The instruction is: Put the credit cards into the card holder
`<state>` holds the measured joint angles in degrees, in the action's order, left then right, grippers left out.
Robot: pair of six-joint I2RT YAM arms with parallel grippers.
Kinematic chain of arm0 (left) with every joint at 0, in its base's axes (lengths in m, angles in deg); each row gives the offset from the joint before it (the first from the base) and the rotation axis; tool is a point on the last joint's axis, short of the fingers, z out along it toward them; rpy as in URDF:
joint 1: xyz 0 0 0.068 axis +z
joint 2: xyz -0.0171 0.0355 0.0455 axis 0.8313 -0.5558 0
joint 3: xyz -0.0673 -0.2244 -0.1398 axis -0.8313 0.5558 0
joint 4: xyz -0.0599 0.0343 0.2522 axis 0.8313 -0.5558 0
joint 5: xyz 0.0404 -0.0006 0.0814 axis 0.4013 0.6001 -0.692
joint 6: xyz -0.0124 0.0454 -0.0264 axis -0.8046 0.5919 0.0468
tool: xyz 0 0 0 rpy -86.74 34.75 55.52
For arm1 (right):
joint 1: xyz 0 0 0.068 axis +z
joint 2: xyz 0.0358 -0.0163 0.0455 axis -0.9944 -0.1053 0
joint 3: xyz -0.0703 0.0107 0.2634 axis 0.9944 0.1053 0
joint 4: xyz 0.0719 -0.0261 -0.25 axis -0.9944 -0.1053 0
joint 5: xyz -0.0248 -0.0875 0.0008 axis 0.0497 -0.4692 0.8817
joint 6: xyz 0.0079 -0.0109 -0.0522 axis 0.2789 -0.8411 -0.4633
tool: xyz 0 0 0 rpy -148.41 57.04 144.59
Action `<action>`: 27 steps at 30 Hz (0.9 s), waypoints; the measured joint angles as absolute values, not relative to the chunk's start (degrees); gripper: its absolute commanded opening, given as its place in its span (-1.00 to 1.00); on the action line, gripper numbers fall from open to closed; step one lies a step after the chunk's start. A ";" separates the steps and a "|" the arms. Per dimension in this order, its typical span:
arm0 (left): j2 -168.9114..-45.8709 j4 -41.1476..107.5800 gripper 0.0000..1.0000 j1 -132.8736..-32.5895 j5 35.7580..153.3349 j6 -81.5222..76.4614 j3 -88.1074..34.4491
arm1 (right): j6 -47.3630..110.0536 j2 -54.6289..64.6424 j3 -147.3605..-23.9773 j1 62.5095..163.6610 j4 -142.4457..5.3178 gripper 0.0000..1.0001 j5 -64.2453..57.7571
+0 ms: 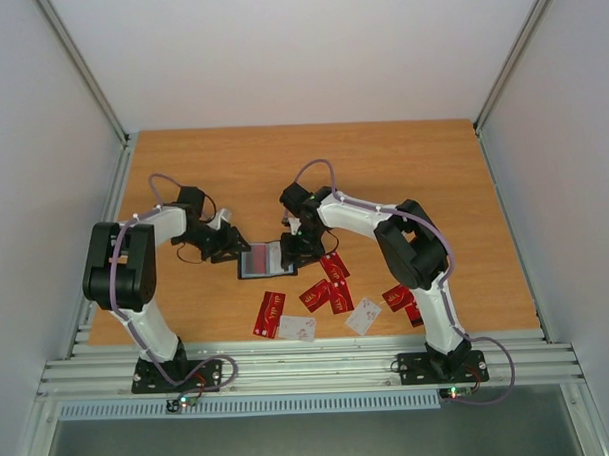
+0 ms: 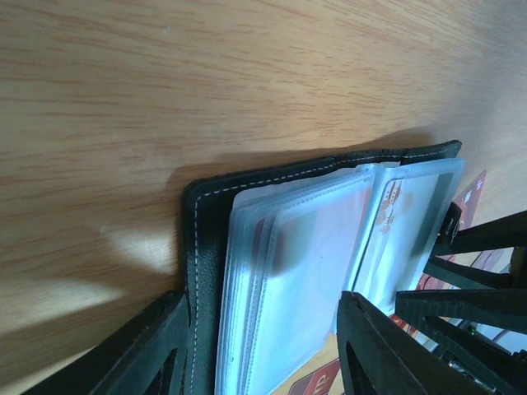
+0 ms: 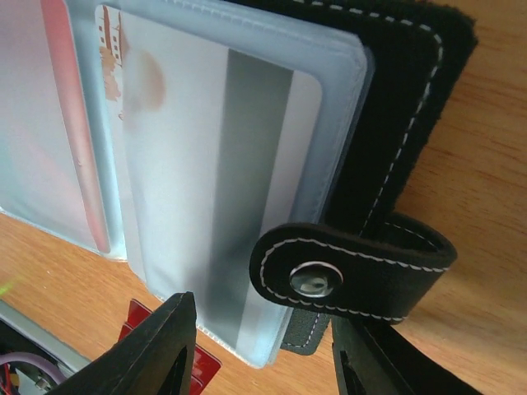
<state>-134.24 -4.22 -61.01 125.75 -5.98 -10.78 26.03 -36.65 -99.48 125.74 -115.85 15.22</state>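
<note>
— While the card holder (image 1: 260, 261) lies open on the counter (image 1: 382, 165), how far along would you put the job?

— Begun, but well short of half, I'd judge. Starting at the left: the left hand (image 1: 222, 245) is down at the holder's left edge, fingers spread, with the black cover and its clear sleeves (image 2: 305, 271) lying between them. Nothing is pinched. Whether it presses on the cover I cannot tell.

— And the holder itself?

— Flat between the two hands, near the middle of the counter. One sleeve shows red through the plastic, and a white card (image 3: 222, 189) with a grey stripe sits in the sleeve nearest the snap tab (image 3: 354, 267). It looks fully seated.

— The right hand?

— The right hand (image 1: 297, 246) is at the holder's right edge, fingers apart and grasping nothing. The tab and that sleeve's corner lie between them.

— So what is left?

— Most of it. The loose credit cards (image 1: 269, 312) lie scattered between the holder and the arm bases and off to the right: several red, two pale, some overlapping. Each has to be lifted off a flat surface, which I'd expect to be fiddly.

— Surface and room?

— Smooth orange-brown wood grain with soft shadows. Pale walls close it in on three sides, metal rails run up the corners, and ribbed aluminium bars carry the arm bases along the near edge.
</note>
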 measured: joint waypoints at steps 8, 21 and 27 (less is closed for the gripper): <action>-133.11 -4.13 0.00 -60.96 128.13 -7.07 -10.78 | 26.03 -37.52 -100.84 125.61 -117.18 -0.08 15.73; -130.90 -4.20 -0.04 -62.80 131.54 -8.80 -12.42 | 24.19 -38.95 -102.81 125.10 -119.08 -0.08 17.45; -130.70 -4.55 -0.05 -67.59 131.06 -9.17 -15.56 | 23.78 -39.56 -103.55 124.67 -119.82 -0.08 18.68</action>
